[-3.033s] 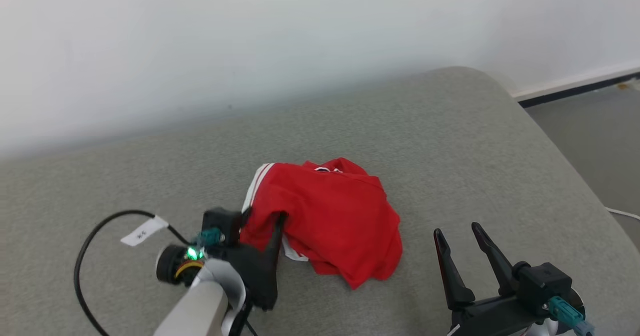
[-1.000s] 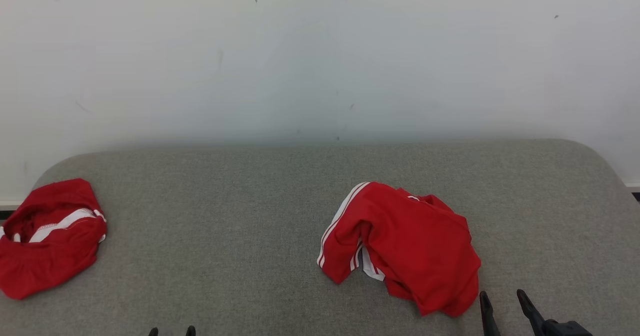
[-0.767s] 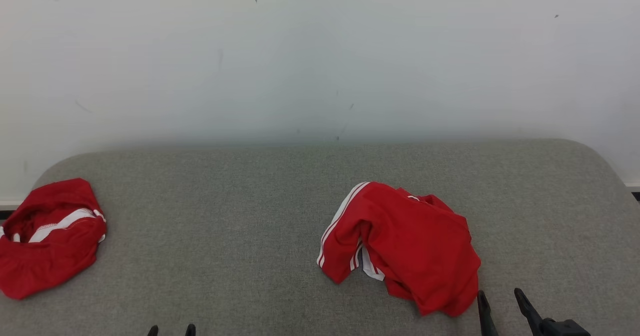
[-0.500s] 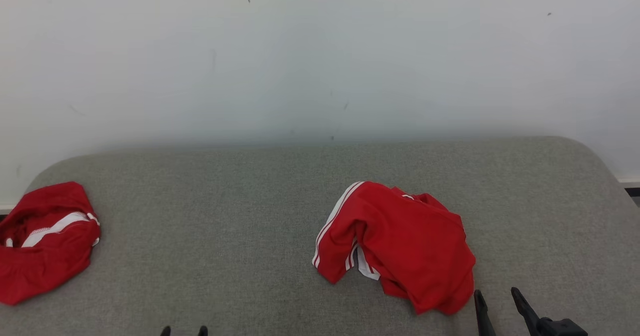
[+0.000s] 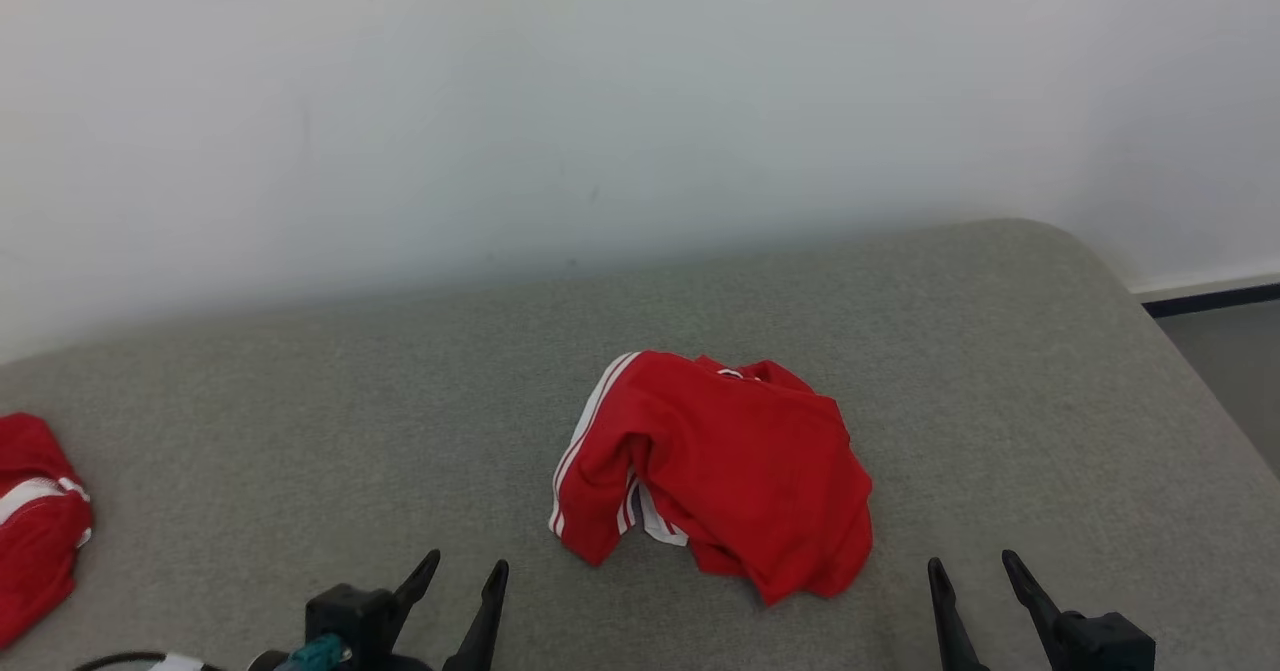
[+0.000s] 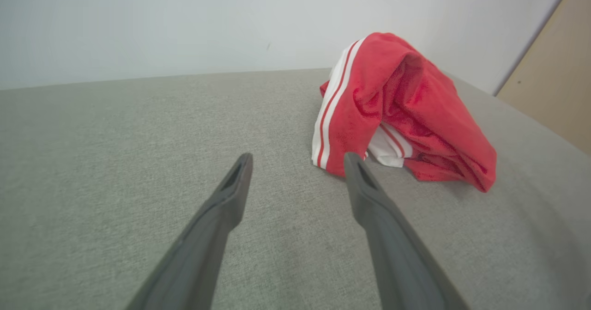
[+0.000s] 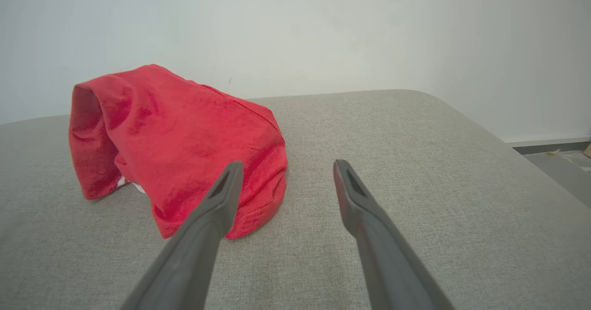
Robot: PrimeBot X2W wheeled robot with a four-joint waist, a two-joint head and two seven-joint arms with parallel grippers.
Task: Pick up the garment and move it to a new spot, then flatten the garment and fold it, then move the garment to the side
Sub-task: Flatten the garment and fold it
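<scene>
The garment (image 5: 715, 471) lies crumpled on the grey table top, touching neither gripper. Left gripper (image 5: 466, 559): released, jaws spread, empty, near the garment's striped edge. Right gripper (image 5: 970, 559): released, jaws spread, empty, near the garment's plain red edge.

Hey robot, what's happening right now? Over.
Left hand open, empty. Right hand open, empty. Red garment crumpled on grey table top, ahead of both. Second red garment far left, out of the way.

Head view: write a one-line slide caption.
Crumpled red garment on a grey table top, open left claw and open right claw short of it, another red cloth at left.
</scene>
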